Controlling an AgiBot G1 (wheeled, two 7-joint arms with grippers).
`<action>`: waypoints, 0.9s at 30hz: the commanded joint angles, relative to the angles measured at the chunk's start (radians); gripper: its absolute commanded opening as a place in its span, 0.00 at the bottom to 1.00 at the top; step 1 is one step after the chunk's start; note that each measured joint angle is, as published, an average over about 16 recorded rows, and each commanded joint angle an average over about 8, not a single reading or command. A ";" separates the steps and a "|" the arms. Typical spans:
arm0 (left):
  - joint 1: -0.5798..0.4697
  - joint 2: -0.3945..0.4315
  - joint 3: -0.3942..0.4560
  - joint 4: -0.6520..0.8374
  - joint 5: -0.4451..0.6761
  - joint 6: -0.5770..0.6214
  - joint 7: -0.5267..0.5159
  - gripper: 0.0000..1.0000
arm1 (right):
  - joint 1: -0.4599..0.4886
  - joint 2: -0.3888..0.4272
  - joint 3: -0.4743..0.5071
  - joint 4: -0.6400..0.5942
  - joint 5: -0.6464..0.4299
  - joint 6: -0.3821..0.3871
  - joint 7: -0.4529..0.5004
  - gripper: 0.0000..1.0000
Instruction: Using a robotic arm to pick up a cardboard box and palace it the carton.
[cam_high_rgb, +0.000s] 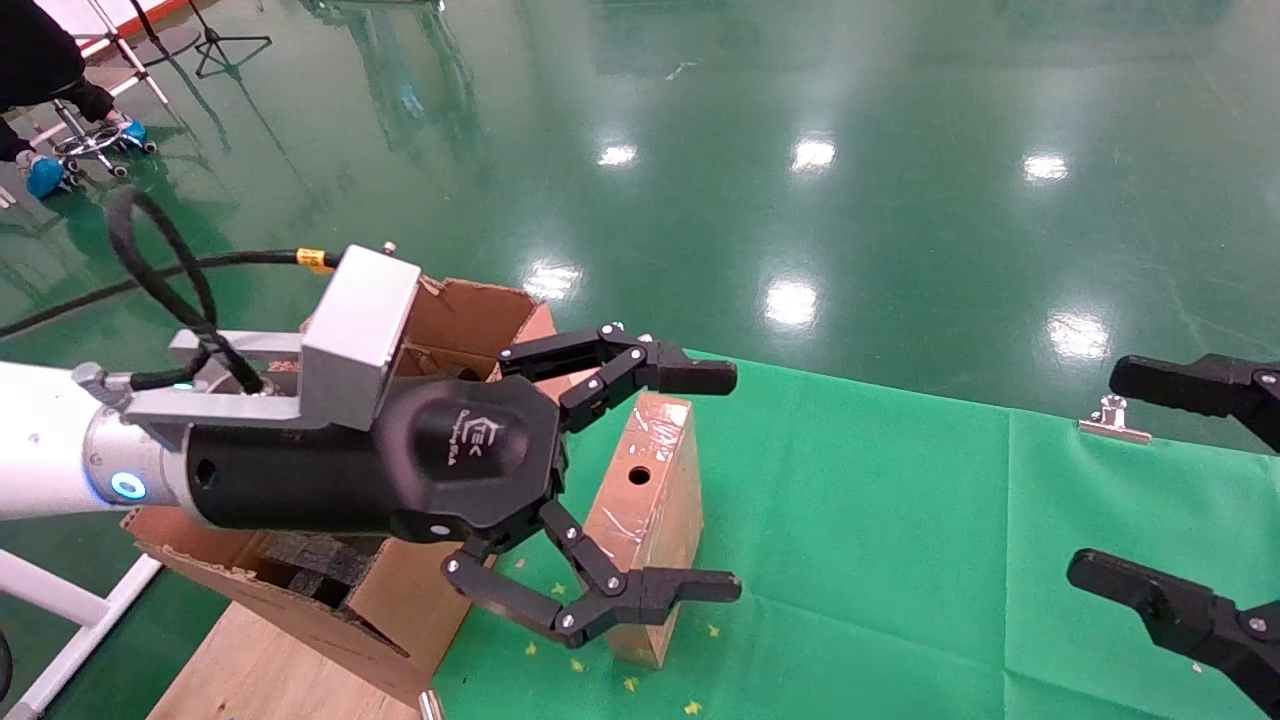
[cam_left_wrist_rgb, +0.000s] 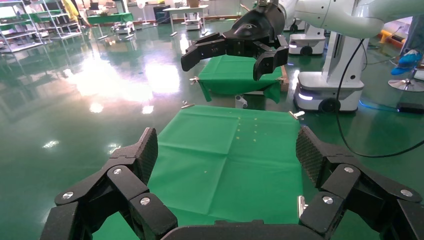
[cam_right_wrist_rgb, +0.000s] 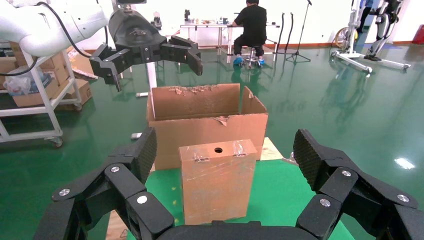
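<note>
The cardboard box (cam_high_rgb: 645, 500) stands upright on the green cloth, taped, with a round hole in its top face. It also shows in the right wrist view (cam_right_wrist_rgb: 217, 185). The carton (cam_high_rgb: 470, 315) with torn flaps and black foam inside stands just behind and left of it, and shows in the right wrist view too (cam_right_wrist_rgb: 200, 130). The robotic arm on my left ends in the left gripper (cam_high_rgb: 715, 480), open and empty, raised in the air above the carton and box (cam_right_wrist_rgb: 145, 50). My right gripper (cam_high_rgb: 1120, 478) is open and empty at the right, facing the box from a distance.
The green cloth (cam_high_rgb: 900, 520) covers the table, held by a metal clip (cam_high_rgb: 1113, 420). The carton sits on a wooden board (cam_high_rgb: 270, 660). A person sits at a far table (cam_right_wrist_rgb: 252, 25). Another robot base (cam_left_wrist_rgb: 330, 90) stands beyond the table.
</note>
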 joint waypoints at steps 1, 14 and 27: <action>0.002 -0.001 -0.001 0.000 -0.001 0.001 0.003 1.00 | 0.000 0.000 0.000 0.000 0.000 0.000 0.000 0.00; -0.125 -0.006 0.088 -0.012 0.211 -0.040 -0.084 1.00 | 0.000 0.000 0.000 0.000 0.000 0.000 0.000 0.00; -0.143 -0.037 0.115 -0.037 0.318 -0.111 -0.170 1.00 | 0.000 0.000 0.000 0.000 0.000 0.001 0.000 0.00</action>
